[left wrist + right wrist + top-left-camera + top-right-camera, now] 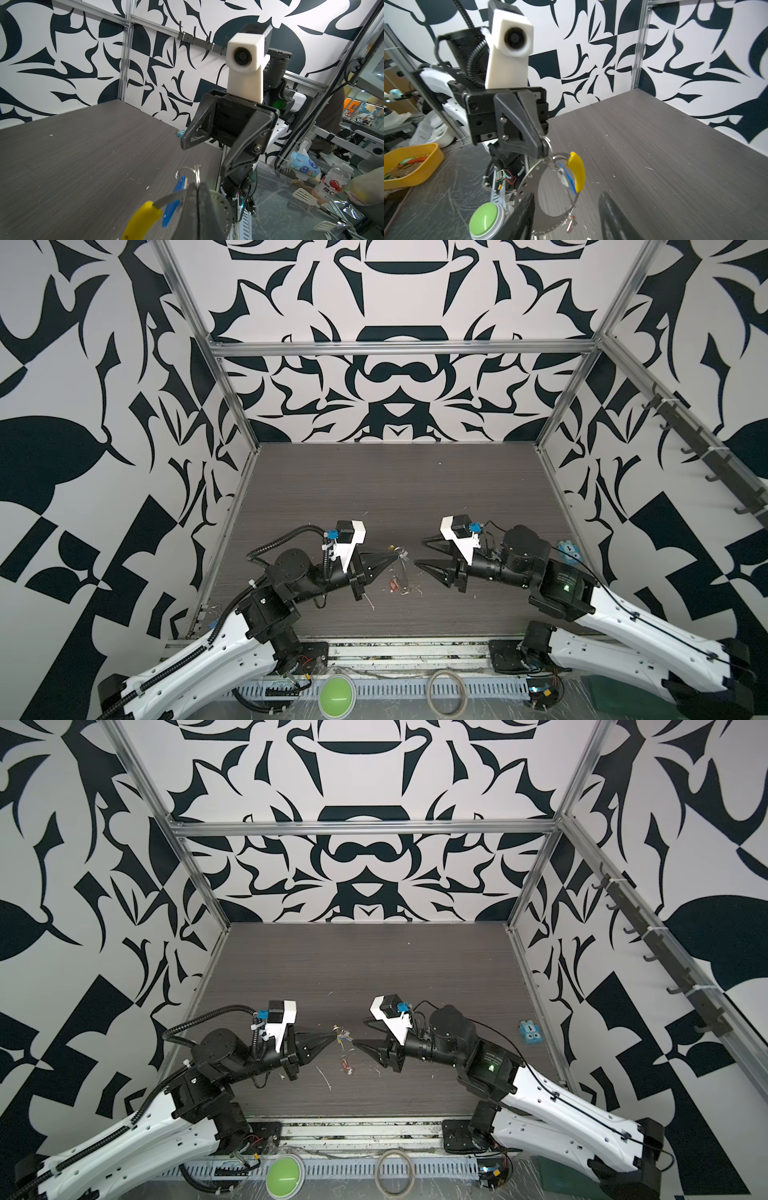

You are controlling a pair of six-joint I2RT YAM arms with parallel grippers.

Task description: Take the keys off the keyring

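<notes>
My left gripper (399, 556) (334, 1038) is shut on the keyring (527, 180) at its top, next to the yellow sleeve (578, 172) (141, 218). The loop hangs from the fingertips above the table. A small silver ring (197, 174) pokes out past the shut tips. The blue tag (172, 205) (569, 178) of one bunch of keys hangs beside the sleeve. The red tag (571, 223) (392, 585) (345, 1064) dangles at the loop's bottom. My right gripper (419, 551) (359, 1031) (566, 195) faces the loop from the right, open and holding nothing.
A green button (336, 697) (483, 220) and a beige hoop (446, 691) lie by the front rail. A small blue object (567, 551) sits at the table's right edge. White scraps (324, 1077) litter the tabletop (395, 489). A yellow tray (415, 164) stands off the table.
</notes>
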